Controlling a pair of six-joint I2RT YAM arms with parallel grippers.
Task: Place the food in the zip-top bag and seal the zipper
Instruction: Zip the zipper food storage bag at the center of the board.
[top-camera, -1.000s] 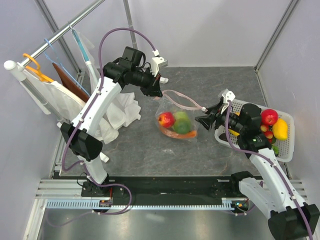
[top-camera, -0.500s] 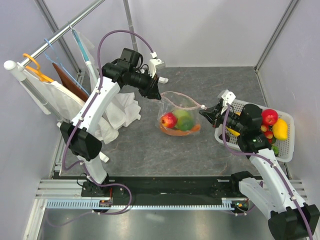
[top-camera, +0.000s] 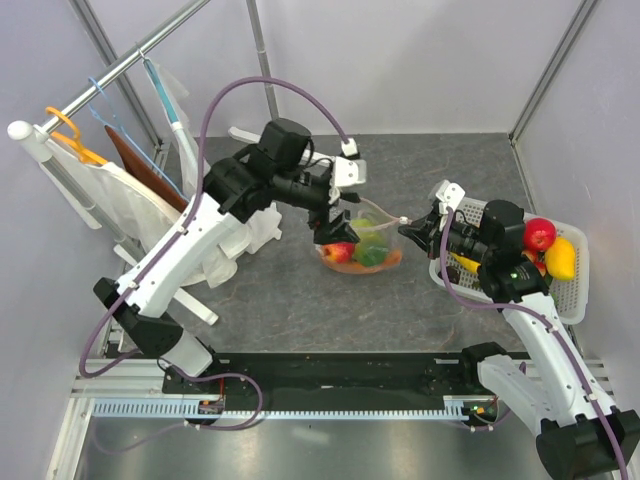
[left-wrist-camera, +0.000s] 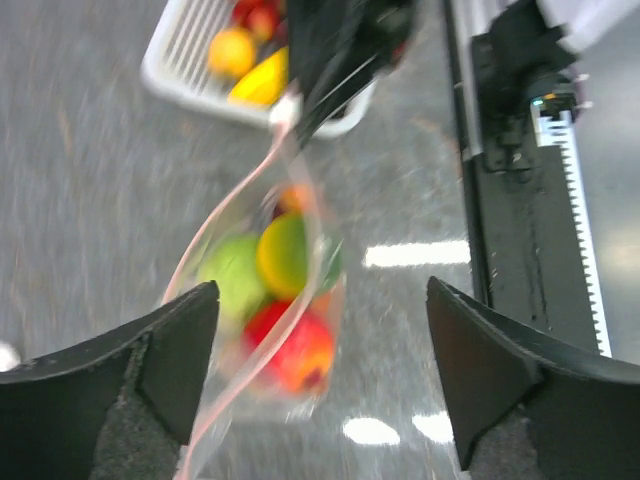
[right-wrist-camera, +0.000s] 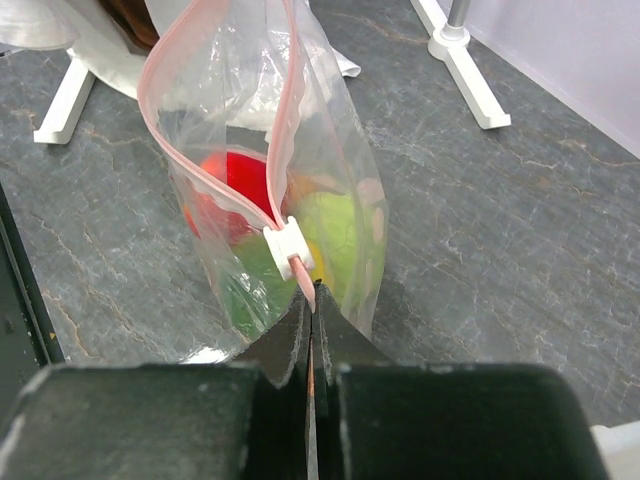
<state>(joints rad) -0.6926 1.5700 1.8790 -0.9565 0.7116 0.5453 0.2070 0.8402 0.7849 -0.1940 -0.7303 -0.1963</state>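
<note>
The zip-top bag (top-camera: 372, 228) stands on the table with its mouth open. Inside it the food shows as a red apple (top-camera: 338, 252) and green pieces (top-camera: 368, 254). My right gripper (top-camera: 408, 226) is shut on the end of the pink zipper (right-wrist-camera: 290, 150), just behind the white slider (right-wrist-camera: 288, 248). In the right wrist view the right gripper (right-wrist-camera: 312, 300) has its jaws pressed together on the strip. My left gripper (top-camera: 332, 222) hangs open over the bag's left side. In the left wrist view the left gripper (left-wrist-camera: 322, 288) straddles the bag (left-wrist-camera: 215, 330), touching nothing.
A white slatted basket (top-camera: 568, 300) at the right holds more food, among it a red apple (top-camera: 538, 234) and a yellow lemon (top-camera: 561, 258). White cloth (top-camera: 235, 228) hangs from a rack (top-camera: 120, 65) at the left. A black rail (top-camera: 330, 368) runs along the near edge.
My left gripper let go of the bag's mouth, opened, and swung right over the bag. My right gripper shut on the zipper's end.
</note>
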